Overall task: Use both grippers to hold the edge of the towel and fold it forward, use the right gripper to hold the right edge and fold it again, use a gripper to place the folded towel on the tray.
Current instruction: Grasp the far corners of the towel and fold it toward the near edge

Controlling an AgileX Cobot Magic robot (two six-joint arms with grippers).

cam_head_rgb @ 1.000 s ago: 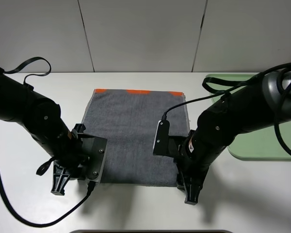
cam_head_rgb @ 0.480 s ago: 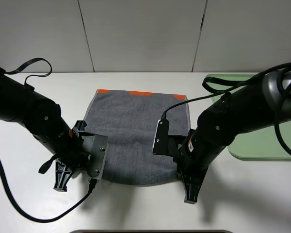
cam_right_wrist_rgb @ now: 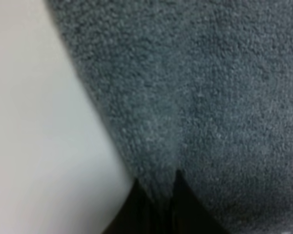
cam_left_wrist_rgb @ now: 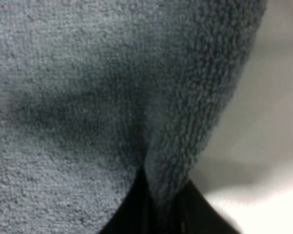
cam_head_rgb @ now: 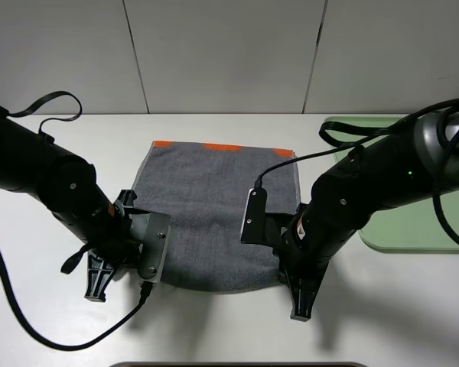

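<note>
**A:** On the white table (cam_head_rgb: 413, 306), where's the towel (cam_head_rgb: 214, 206) at?
**B:** Spread out mid-table, left of the tray (cam_head_rgb: 421, 222). Left gripper (cam_left_wrist_rgb: 158, 214) and right gripper (cam_right_wrist_rgb: 158, 202) both pinch its near edge (cam_head_rgb: 214, 289).

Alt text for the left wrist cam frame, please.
Close-up: the left gripper, black jaws shut, pinches a raised ridge of the dark grey terry towel, which fills most of the frame. Pale table shows beyond the towel's edge.
</note>
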